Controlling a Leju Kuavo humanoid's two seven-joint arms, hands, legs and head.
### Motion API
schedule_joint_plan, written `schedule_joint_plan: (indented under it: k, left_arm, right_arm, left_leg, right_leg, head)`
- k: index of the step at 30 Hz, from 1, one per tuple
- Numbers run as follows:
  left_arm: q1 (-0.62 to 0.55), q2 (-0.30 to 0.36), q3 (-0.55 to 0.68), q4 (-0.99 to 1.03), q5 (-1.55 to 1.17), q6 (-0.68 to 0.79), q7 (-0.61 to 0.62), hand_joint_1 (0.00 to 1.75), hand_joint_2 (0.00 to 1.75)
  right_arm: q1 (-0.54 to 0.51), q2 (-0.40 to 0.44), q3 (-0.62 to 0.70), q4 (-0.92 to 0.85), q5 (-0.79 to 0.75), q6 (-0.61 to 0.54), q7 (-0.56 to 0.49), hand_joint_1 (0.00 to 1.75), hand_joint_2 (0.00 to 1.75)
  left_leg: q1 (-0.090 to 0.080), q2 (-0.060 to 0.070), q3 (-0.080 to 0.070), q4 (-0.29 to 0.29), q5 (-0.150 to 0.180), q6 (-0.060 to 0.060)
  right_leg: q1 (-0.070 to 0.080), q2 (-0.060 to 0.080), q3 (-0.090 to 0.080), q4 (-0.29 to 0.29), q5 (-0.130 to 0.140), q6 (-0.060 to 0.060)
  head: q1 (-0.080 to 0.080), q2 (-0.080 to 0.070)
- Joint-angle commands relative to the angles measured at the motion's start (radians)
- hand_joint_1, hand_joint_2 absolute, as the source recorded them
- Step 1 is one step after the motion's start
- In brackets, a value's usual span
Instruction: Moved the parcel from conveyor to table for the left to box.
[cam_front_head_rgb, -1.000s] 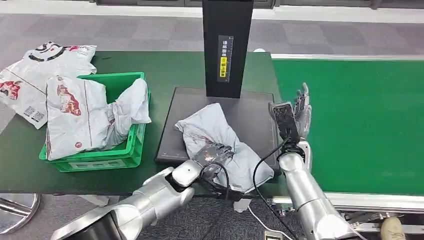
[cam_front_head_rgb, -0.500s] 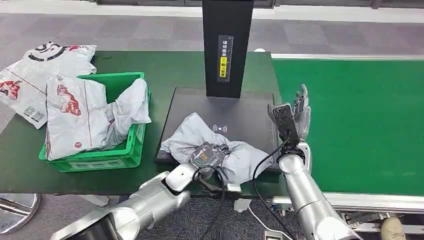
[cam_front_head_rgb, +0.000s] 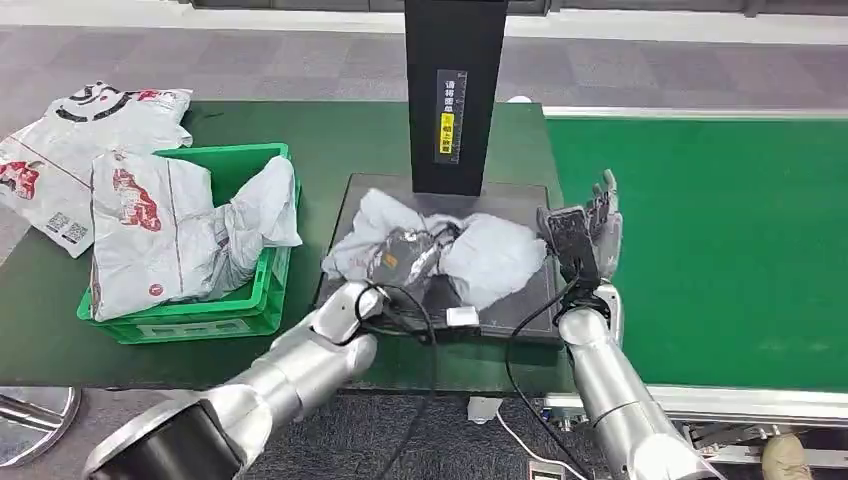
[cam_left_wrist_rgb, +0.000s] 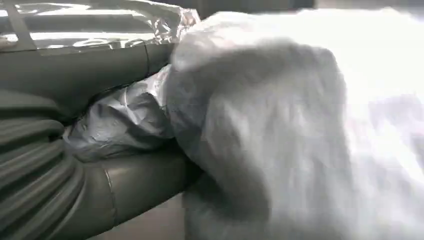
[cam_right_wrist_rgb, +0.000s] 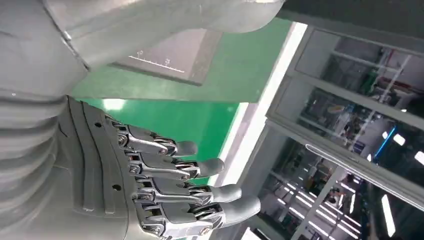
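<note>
Above the dark scanning pad (cam_front_head_rgb: 520, 300) in front of the robot, the grey parcel (cam_front_head_rgb: 480, 255) hung crumpled, a soft poly mailer bunched at its middle where the left hand (cam_front_head_rgb: 405, 258) gripped it. In the left wrist view the film (cam_left_wrist_rgb: 280, 150) was gathered in folds between the thumb and the fingers. It looked light and limp, likely to sag and swing when moved, and the glossy film seemed slippery, so a hold on the bunched middle appeared safer than one on a loose corner. Nothing about it suggested fragility, though the contents could not be told.

The right hand (cam_front_head_rgb: 603, 225) stood upright at the pad's right edge, beside the green conveyor belt (cam_front_head_rgb: 720, 250), its fingers (cam_right_wrist_rgb: 200, 167) straight, apart and holding nothing.

The black scanner column (cam_front_head_rgb: 455, 90) rose at the back of the pad, just behind the parcel, and could catch a high lift. To the left sat the green crate (cam_front_head_rgb: 215, 315), already heaped with white mailers (cam_front_head_rgb: 150, 230) that hung over its rim, leaving little room. More mailers (cam_front_head_rgb: 70, 150) lay on the green table (cam_front_head_rgb: 330, 135) beyond it. A cable (cam_front_head_rgb: 415, 320) looped over the left wrist near the parcel.
</note>
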Motion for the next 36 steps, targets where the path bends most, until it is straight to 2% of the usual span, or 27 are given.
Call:
schedule_joint_plan:
  k: [1, 5, 7, 9, 10, 12, 14, 15, 16, 17, 18, 20, 21, 22, 23, 25, 28, 30, 31, 35, 36]
  left_arm:
    - [-0.146, 0.068, 0.194, -0.106, -0.199, 0.011, 0.113, 1.75, 1.75]
    - [-0.146, 0.068, 0.194, -0.106, -0.199, 0.011, 0.113, 1.75, 1.75]
    - [-0.125, 0.071, 0.209, -0.136, -0.274, 0.011, 0.150, 1.75, 1.75]
    - [-0.127, 0.080, 0.263, -0.166, -0.446, 0.011, 0.226, 1.75, 1.75]
    - [-0.122, 0.099, 0.284, -0.212, -0.551, 0.011, 0.307, 1.75, 1.75]
    - [-0.126, 0.142, 0.321, -0.247, -0.683, 0.011, 0.367, 1.75, 1.75]
    - [-0.160, 0.224, 0.158, -0.247, -0.683, 0.011, 0.521, 1.75, 1.75]
    - [-0.195, 0.258, 0.075, -0.181, -0.683, 0.011, 0.608, 1.75, 1.75]
    - [-0.206, 0.271, 0.044, -0.170, -0.683, 0.011, 0.640, 1.75, 1.75]
    - [-0.221, 0.286, 0.030, -0.138, -0.683, 0.011, 0.658, 1.75, 1.75]
    - [-0.269, 0.288, 0.016, 0.000, -0.683, 0.001, 0.708, 1.75, 1.75]
    - [-0.324, 0.316, -0.011, 0.116, -0.683, -0.024, 0.737, 1.75, 1.75]
    - [-0.340, 0.324, 0.013, 0.143, -0.678, -0.081, 0.740, 1.75, 1.75]
    - [-0.359, 0.343, 0.000, 0.174, -0.683, -0.197, 0.771, 1.75, 1.75]
    - [-0.358, 0.364, 0.013, 0.169, -0.678, -0.221, 0.768, 1.75, 1.75]
    - [-0.346, 0.403, 0.105, 0.173, -0.622, -0.276, 0.773, 1.75, 1.75]
    - [-0.323, 0.451, 0.159, 0.175, -0.595, -0.278, 0.754, 1.75, 1.75]
    - [-0.319, 0.453, 0.210, 0.190, -0.550, -0.374, 0.736, 1.75, 1.75]
    - [-0.315, 0.442, 0.256, 0.199, -0.507, -0.500, 0.711, 1.75, 1.75]
    - [-0.303, 0.434, 0.223, 0.194, -0.554, -0.590, 0.731, 1.75, 1.75]
    - [-0.298, 0.424, 0.235, 0.195, -0.552, -0.689, 0.701, 1.75, 1.75]
  right_arm:
    - [-0.081, 0.025, -0.026, 0.094, 0.002, -0.013, -0.008, 0.00, 1.75]
    - [-0.081, 0.025, -0.026, 0.094, 0.002, -0.013, -0.008, 0.00, 1.75]
    - [-0.081, 0.024, -0.029, 0.097, 0.003, -0.013, -0.010, 0.00, 1.75]
    - [-0.090, 0.025, -0.033, 0.108, 0.003, -0.019, -0.017, 0.00, 1.75]
    - [-0.094, 0.027, -0.034, 0.116, 0.003, -0.020, -0.019, 0.00, 1.75]
    - [-0.102, 0.033, -0.033, 0.133, 0.003, -0.023, -0.021, 0.00, 1.75]
    - [-0.108, 0.040, -0.031, 0.146, 0.003, -0.020, -0.021, 0.00, 1.75]
    - [-0.109, 0.044, -0.027, 0.153, 0.006, -0.024, -0.018, 0.00, 1.75]
    - [-0.109, 0.046, -0.026, 0.153, 0.006, -0.023, -0.019, 0.00, 1.75]
    - [-0.107, 0.048, -0.025, 0.155, 0.006, -0.026, -0.019, 0.00, 1.75]
    - [-0.106, 0.049, -0.022, 0.156, 0.006, -0.027, -0.012, 0.00, 1.75]
    - [-0.115, 0.049, -0.018, 0.166, 0.008, -0.023, -0.001, 0.00, 1.75]
    - [-0.123, 0.046, -0.019, 0.172, 0.009, -0.025, 0.008, 0.00, 1.75]
    - [-0.130, 0.043, -0.017, 0.178, 0.012, -0.020, 0.018, 0.00, 1.75]
    - [-0.133, 0.040, -0.018, 0.177, 0.011, -0.016, 0.020, 0.00, 1.75]
    - [-0.119, 0.026, -0.017, 0.161, 0.014, -0.005, 0.019, 0.00, 1.75]
    - [-0.092, 0.011, -0.014, 0.134, 0.018, 0.003, 0.024, 0.00, 1.75]
    - [-0.100, 0.001, -0.015, 0.136, 0.014, 0.013, 0.028, 0.00, 1.75]
    - [-0.116, 0.000, -0.017, 0.148, 0.009, 0.022, 0.027, 0.00, 1.75]
    - [-0.128, -0.002, -0.020, 0.159, 0.005, 0.029, 0.024, 0.00, 1.75]
    - [-0.120, -0.005, -0.021, 0.150, 0.004, 0.027, 0.022, 0.00, 1.75]
  left_leg:
    - [0.000, 0.003, -0.001, 0.001, -0.001, -0.001]
    - [0.001, 0.002, 0.002, -0.001, 0.000, -0.001]
    - [0.001, 0.002, 0.000, 0.000, -0.001, -0.001]
    - [0.000, 0.003, 0.001, 0.000, -0.001, 0.000]
    - [0.000, 0.003, 0.001, 0.000, -0.001, 0.000]
    - [0.001, 0.004, -0.001, 0.001, -0.001, -0.001]
    - [0.000, 0.005, -0.001, 0.001, -0.001, -0.001]
    - [0.000, 0.006, 0.000, 0.000, -0.001, -0.001]
    - [0.000, 0.008, 0.001, 0.000, -0.001, -0.001]
    - [0.000, 0.005, -0.001, 0.001, -0.001, -0.001]
    - [0.001, 0.006, 0.000, 0.000, -0.001, -0.001]
    - [0.001, 0.006, 0.000, 0.000, 0.000, -0.001]
    - [0.001, 0.008, 0.001, 0.000, 0.000, -0.002]
    - [0.001, 0.008, 0.002, -0.001, 0.000, -0.003]
    - [0.001, 0.007, 0.000, 0.001, 0.001, -0.003]
    - [0.001, 0.007, -0.001, 0.001, 0.001, -0.004]
    - [0.002, 0.010, 0.001, -0.001, 0.001, -0.004]
    - [0.002, 0.009, 0.000, 0.000, 0.001, -0.004]
    - [0.001, 0.011, 0.001, -0.001, 0.001, -0.004]
    - [0.001, 0.007, -0.002, 0.000, 0.002, -0.004]
    - [0.002, 0.006, -0.001, 0.000, 0.002, -0.004]
  right_leg:
    - [0.000, 0.005, -0.003, 0.002, 0.001, -0.001]
    - [0.001, 0.006, 0.000, -0.001, 0.001, -0.002]
    - [0.001, 0.004, -0.001, 0.000, 0.000, -0.001]
    - [0.000, 0.004, -0.001, 0.000, 0.000, -0.001]
    - [0.000, 0.005, 0.000, 0.000, 0.000, -0.001]
    - [0.000, 0.005, -0.002, 0.001, 0.001, -0.001]
    - [0.000, 0.006, -0.002, 0.001, 0.001, -0.001]
    - [0.000, 0.007, -0.003, 0.001, 0.001, -0.001]
    - [0.000, 0.010, -0.003, 0.001, 0.001, -0.002]
    - [0.000, 0.007, -0.003, 0.002, 0.001, -0.002]
    - [0.000, 0.008, -0.003, 0.002, 0.001, -0.002]
    - [0.001, 0.007, -0.003, 0.002, 0.001, -0.002]
    - [0.001, 0.010, -0.003, 0.002, 0.001, -0.003]
    - [0.001, 0.010, -0.004, 0.002, 0.001, -0.003]
    - [0.002, 0.009, -0.004, 0.003, 0.002, -0.003]
    - [0.001, 0.009, -0.006, 0.004, 0.001, -0.003]
    - [0.001, 0.012, -0.005, 0.003, 0.003, -0.004]
    - [0.002, 0.011, -0.006, 0.004, 0.002, -0.004]
    - [0.001, 0.013, -0.006, 0.003, 0.002, -0.005]
    - [0.001, 0.009, -0.008, 0.004, 0.002, -0.004]
    - [0.002, 0.008, -0.006, 0.003, 0.002, -0.004]
  head:
    - [0.000, 0.000]
    - [0.000, 0.000]
    - [0.000, 0.000]
    - [0.000, 0.000]
    - [0.000, 0.000]
    - [0.000, 0.000]
    - [0.000, 0.000]
    - [0.000, 0.000]
    - [0.000, 0.000]
    - [0.000, 0.000]
    - [0.000, 0.000]
    - [0.000, 0.000]
    - [0.000, 0.000]
    - [0.000, 0.000]
    - [0.000, 0.000]
    - [0.000, 0.000]
    - [0.000, 0.000]
    - [0.000, 0.000]
    - [0.000, 0.000]
    - [0.000, 0.000]
    - [0.000, 0.000]
